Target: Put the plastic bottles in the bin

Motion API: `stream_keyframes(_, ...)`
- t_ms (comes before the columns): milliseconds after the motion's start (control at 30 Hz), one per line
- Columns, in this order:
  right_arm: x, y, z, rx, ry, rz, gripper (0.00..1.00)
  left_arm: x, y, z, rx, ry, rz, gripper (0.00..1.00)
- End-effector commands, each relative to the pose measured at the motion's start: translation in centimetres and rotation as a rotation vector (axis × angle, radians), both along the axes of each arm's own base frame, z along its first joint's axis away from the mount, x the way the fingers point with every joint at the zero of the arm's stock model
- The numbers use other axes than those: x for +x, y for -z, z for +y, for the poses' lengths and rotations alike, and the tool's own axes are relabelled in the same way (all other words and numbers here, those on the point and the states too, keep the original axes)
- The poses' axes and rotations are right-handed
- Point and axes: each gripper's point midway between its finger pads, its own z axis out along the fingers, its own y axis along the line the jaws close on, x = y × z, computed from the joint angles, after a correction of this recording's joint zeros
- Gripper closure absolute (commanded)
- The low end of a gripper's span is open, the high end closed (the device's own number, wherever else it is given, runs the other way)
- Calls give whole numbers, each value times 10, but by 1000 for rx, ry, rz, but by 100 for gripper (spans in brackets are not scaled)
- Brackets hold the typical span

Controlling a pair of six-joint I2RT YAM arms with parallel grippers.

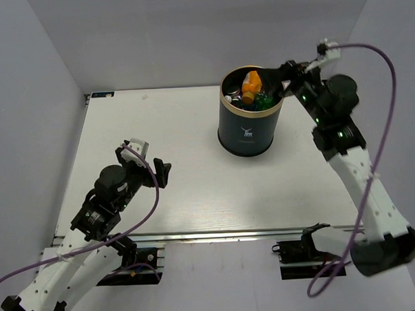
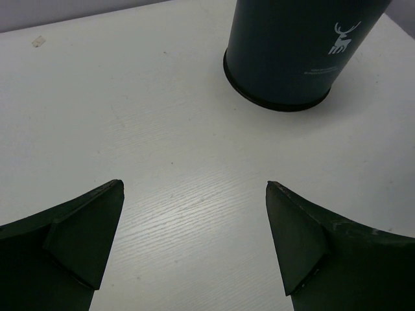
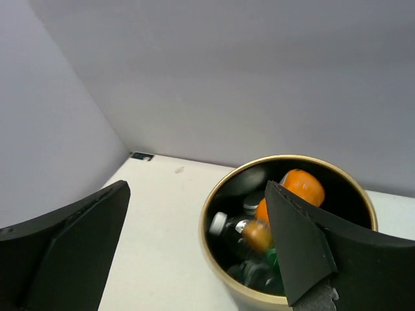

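The bin (image 1: 246,131) is a tall dark cylinder with a gold rim and a white deer logo, standing at the back right of the table. Several plastic bottles lie inside it. An orange bottle (image 1: 251,84) sticks up on top, with a green bottle (image 1: 264,102) beside it. My right gripper (image 1: 282,82) hangs open over the bin's right rim with nothing between its fingers. In the right wrist view the orange bottle (image 3: 303,186) and its blurred cap sit inside the bin (image 3: 214,214). My left gripper (image 1: 152,160) is open and empty over the table, left of the bin (image 2: 292,52).
White walls enclose the table on the left, back and right. A small dark tag (image 1: 103,94) lies at the back left corner. The table's front edge rail (image 1: 197,236) runs just ahead of both arm bases.
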Motion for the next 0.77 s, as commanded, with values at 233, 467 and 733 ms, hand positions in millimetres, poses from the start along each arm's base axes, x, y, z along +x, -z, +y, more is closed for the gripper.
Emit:
stream_keyframes(233, -134, 84, -28, 156, -53, 93, 10, -10, -13, -22, -26, 154, -74, 0)
stream_keyframes(467, -154, 130, -25, 137, -97, 173, 10, -8, -6, -23, -7, 156, -60, 0)
stream_keyframes(733, -143, 180, -5, 18, -172, 284, 10, -4, -1, -21, 5, 137, -46, 0)
